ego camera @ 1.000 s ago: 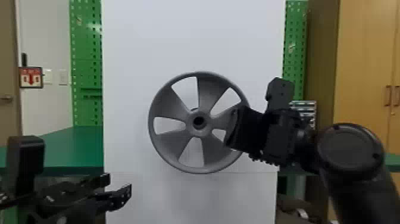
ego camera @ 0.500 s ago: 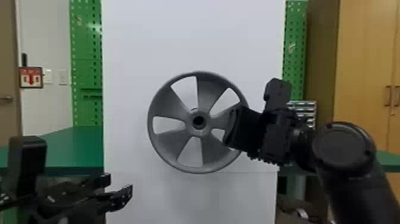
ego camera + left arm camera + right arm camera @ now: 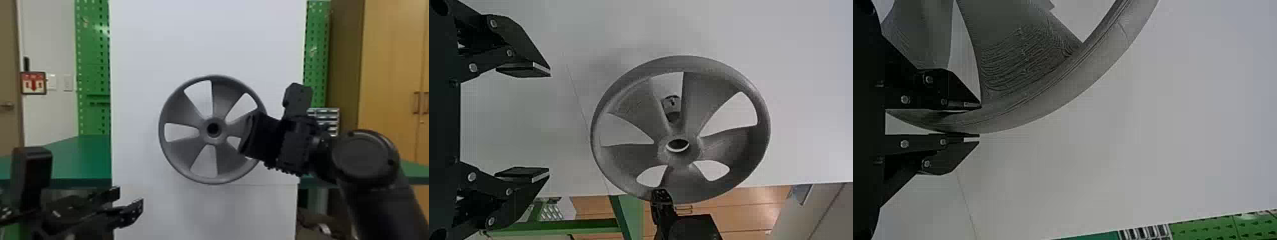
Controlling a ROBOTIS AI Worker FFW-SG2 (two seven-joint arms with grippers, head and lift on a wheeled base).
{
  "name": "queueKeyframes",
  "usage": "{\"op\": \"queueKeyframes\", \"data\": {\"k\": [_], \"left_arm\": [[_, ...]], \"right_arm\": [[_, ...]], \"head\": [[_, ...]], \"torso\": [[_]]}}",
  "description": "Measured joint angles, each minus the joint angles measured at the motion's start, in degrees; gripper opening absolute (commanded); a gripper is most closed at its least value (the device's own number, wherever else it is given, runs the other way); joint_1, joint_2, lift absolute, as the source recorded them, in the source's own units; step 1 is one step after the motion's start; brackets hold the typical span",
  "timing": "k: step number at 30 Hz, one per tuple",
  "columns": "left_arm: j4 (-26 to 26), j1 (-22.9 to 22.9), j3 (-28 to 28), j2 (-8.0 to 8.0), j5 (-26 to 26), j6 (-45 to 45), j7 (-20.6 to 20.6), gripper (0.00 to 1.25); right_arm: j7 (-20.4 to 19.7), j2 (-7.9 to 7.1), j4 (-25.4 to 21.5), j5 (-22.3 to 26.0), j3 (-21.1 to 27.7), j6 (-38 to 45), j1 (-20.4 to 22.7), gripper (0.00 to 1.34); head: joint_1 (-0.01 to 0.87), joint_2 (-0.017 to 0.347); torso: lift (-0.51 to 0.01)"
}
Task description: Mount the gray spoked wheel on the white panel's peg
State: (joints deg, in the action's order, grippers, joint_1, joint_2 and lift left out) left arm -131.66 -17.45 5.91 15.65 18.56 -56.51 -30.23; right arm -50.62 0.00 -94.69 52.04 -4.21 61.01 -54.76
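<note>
Its fingers (image 3: 953, 156) closed on the rim (image 3: 1053, 104), the right gripper (image 3: 979, 121) holds the gray spoked wheel (image 3: 219, 115) upright before the white panel (image 3: 204, 38), apparently to keep the hub (image 3: 213, 140) free for the peg (image 3: 672, 105) behind, while the left gripper (image 3: 549, 124) hangs wide open, empty.

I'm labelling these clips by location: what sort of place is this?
Probably a workshop or lab: green pegboard behind the white panel, a small-parts drawer unit, and a green-topped workbench.
</note>
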Motion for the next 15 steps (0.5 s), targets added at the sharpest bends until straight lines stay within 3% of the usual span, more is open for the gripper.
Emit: {"op": "queueKeyframes", "data": {"k": [15], "left_arm": [[0.0, 0.05, -0.13, 0.0, -0.02, 0.0, 0.0, 0.71]], "right_arm": [[0.12, 0.0, 1.55, -1.02, 0.11, -1.22, -0.62, 0.01]], "head": [[0.084, -0.008]], "torso": [[-0.487]]}}
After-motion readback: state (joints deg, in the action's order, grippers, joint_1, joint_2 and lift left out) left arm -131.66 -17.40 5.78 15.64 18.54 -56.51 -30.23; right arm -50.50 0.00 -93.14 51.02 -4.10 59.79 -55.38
